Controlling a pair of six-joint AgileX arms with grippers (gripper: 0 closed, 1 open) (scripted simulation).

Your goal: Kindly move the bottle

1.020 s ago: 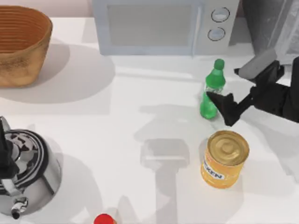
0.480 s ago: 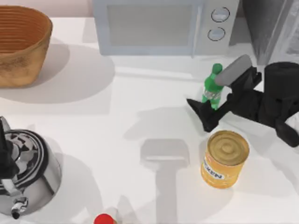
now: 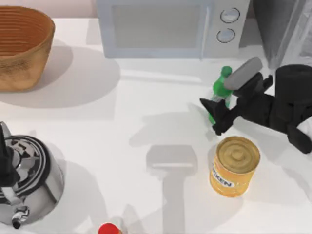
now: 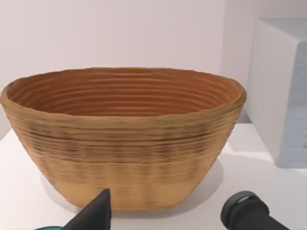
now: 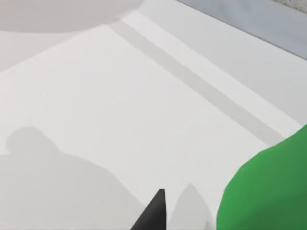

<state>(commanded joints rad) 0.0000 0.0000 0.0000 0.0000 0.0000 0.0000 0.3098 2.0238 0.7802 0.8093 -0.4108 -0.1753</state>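
Your right gripper's (image 3: 212,116) fingers (image 3: 218,124) reach in around the lower body of the bottle (image 3: 220,90), one dark tip on each side, and they look closed onto it, though the contact itself is partly hidden by the arm, so treat the hold as likely rather than certain. The bottle stands toward the right of the counter (image 3: 146,126), in front of the microwave (image 3: 170,27) and just behind the yellow can (image 3: 234,165); in the right wrist view its green side (image 5: 268,191) sits close beside one finger tip (image 5: 153,213). To do this step well, confirm a firm squeeze on the body before you lift, since a slim plastic bottle will probably flex and slip if pinched lightly. Raise it straight up and keep it upright. Steer away from the can, which stands close enough to be knocked. Farther off, the kettle (image 3: 29,175) and the red-capped item (image 3: 109,229) sit at the near left, and the woven basket (image 3: 24,46) at the far left, where your left gripper (image 4: 168,215) is parked facing it (image 4: 124,139).
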